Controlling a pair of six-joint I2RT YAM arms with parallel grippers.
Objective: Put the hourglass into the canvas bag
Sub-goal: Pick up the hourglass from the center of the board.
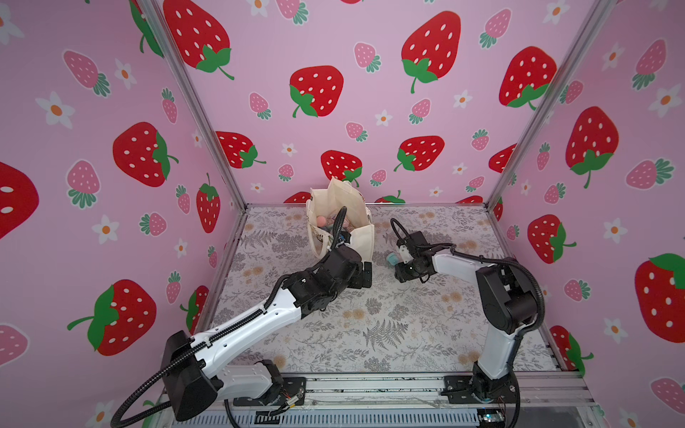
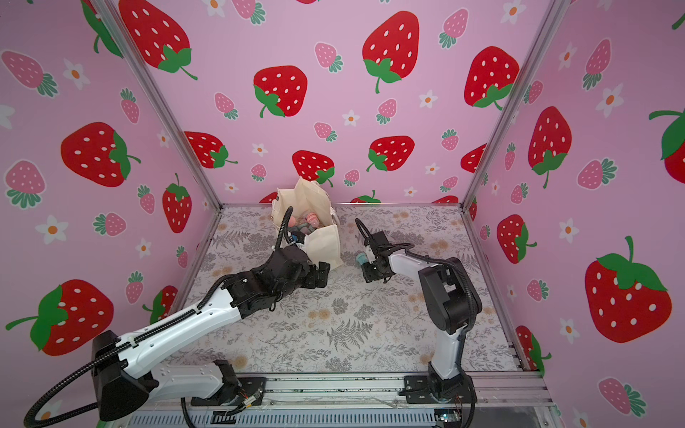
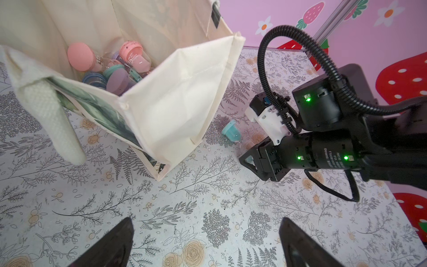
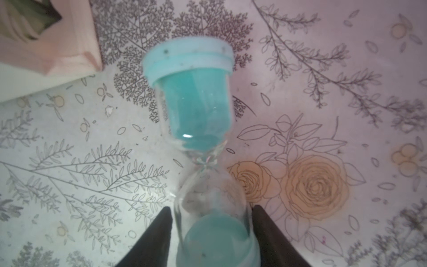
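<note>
The hourglass [image 4: 196,111] lies on its side on the table [image 1: 389,326]. It is nearer the back edge than the front edge, about halfway across, just beside the canvas bag [image 1: 365,237] but not touching it. It is not in the bag yet. Because it lies flat, the right gripper [image 4: 211,212] sits low to reach it. Its two fingers [image 4: 161,222] flank the clear glass at one end, close to the blue cap, one on each side. The jaws are still closing on the glass for a pinch grip, and the hourglass rests on the table.

The bag stands up near the back edge, with its mouth open to the top. That way things can be dropped in from above. Other small hourglasses [image 3: 79,56] in pink, purple and blue already lie at the bottom.

The right arm rises from the front right corner of the table. It bends at the elbow and reaches in low toward the bag, with the wrist close to the table.

The left arm stretches long and high from the front left corner. The left gripper [image 3: 206,222] hangs just in front of the bag's near corner. Its jaws are spread wide and hold nothing. It is probably there to steady the bag if needed.
</note>
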